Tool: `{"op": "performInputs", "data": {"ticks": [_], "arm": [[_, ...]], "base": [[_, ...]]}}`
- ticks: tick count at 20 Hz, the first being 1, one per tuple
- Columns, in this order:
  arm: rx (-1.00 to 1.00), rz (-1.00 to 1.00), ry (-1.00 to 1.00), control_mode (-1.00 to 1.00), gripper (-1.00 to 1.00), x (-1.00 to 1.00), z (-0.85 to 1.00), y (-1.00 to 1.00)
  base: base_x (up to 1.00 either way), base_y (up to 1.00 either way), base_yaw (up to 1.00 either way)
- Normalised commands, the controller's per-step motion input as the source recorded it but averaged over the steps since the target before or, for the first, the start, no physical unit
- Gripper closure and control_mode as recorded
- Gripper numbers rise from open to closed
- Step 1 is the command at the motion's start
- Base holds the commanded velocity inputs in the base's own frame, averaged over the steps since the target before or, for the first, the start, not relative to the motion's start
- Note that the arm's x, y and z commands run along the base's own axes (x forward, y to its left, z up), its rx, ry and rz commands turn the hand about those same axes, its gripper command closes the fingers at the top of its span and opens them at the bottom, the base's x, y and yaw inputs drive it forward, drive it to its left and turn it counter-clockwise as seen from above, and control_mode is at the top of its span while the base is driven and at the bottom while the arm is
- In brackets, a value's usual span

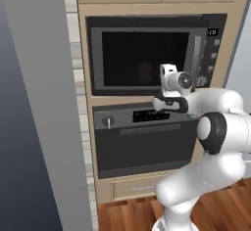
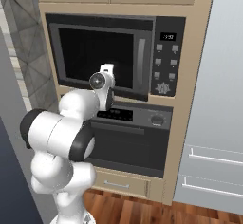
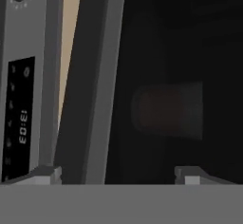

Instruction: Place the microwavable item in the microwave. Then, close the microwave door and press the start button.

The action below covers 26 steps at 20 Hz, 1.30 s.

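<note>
The microwave (image 1: 147,54) (image 2: 109,52) is built in above the oven. Its door (image 1: 142,61) (image 2: 95,54) is slightly ajar, with the grey bar handle (image 1: 197,54) (image 2: 141,61) beside the black button panel (image 1: 213,49) (image 2: 167,61). Through the dark window the pinkish-brown tumbler cup (image 3: 167,110) (image 1: 145,72) shows dimly inside. My gripper (image 3: 118,173) is open and holds nothing. It points at the lower part of the door window, close in front of it. The hand view is rolled on its side.
The oven (image 1: 142,139) (image 2: 128,140) sits just under my hand, with a display (image 3: 20,123) and a knob (image 1: 108,122) (image 2: 157,120). A grey wall (image 1: 34,127) stands on the left. Tall grey fronts with drawers (image 2: 213,137) stand on the right.
</note>
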Motion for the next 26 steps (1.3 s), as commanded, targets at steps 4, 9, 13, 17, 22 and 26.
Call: {"op": "performInputs", "data": {"ticks": [4,9,13,17,22,26], "arm": [[0.0,0.03,0.0,-1.0,-1.0,0.48,0.13,-0.17],[0.0,0.03,0.0,-1.0,-1.0,0.54,0.09,-0.14],[0.0,0.03,0.02,-1.0,-1.0,0.49,0.01,-0.06],[0.01,0.05,0.04,-1.0,-1.0,0.31,0.0,-0.01],[0.0,0.11,0.0,-1.0,-1.0,-0.56,0.04,-0.13],[0.0,0.09,-0.01,-1.0,-1.0,-1.0,0.21,-0.45]], "base": [[0.0,0.0,0.0],[0.0,0.0,0.0],[0.0,0.0,0.0],[0.0,0.0,0.0],[0.0,0.0,0.0],[0.0,0.0,0.0]]}}
